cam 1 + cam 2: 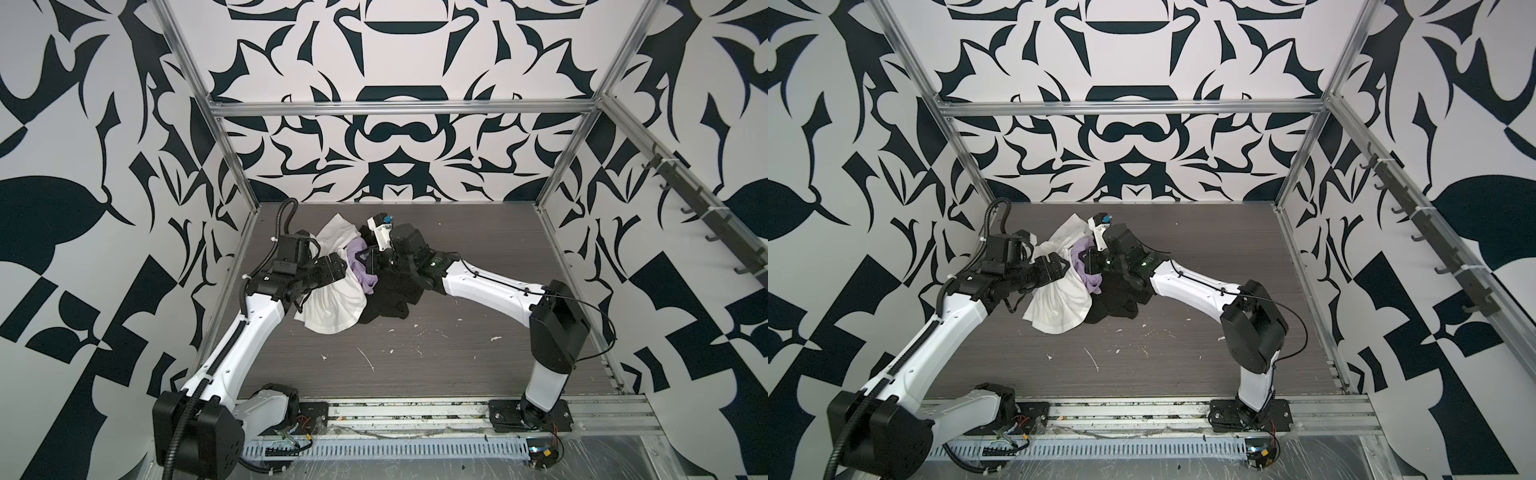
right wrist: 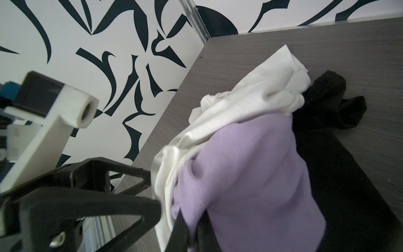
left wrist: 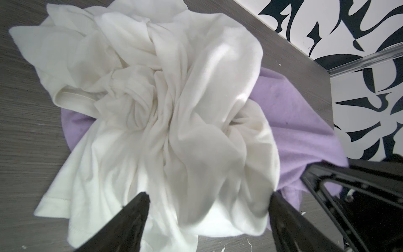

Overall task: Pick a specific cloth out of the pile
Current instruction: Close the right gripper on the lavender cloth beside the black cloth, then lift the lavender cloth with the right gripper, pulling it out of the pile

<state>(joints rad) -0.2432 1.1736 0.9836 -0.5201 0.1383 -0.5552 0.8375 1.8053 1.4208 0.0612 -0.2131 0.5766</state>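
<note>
Right tool [image 1: 370,261] is clamped tight on the lavender cloth [image 1: 354,252]. The right wrist view shows the fabric pinched between its fingers.

Left tool [image 3: 209,195] gapes wide and holds nothing, with the white cloth [image 1: 332,307] bulging just in front of it.

The pile [image 1: 1059,299] sits left of centre in both top views, on the upper half of the table [image 1: 457,332].

Key geometry:
- The lavender strip runs roughly top to bottom of the frame.
- It is wedged between the white cloth on its left and the black cloth [image 1: 386,303] on its lower right.
- The white cloth folds over its left edge.
- The right tool has it near the upper end, reaching in from the right of the frame.

Judgement:
- The clean exit is up and toward the right of the frame, away from the white overlap.
- The left tool is nearer the white cloth, so it is the one to pin that down.
- Risk: the white cloth drags along.
</note>
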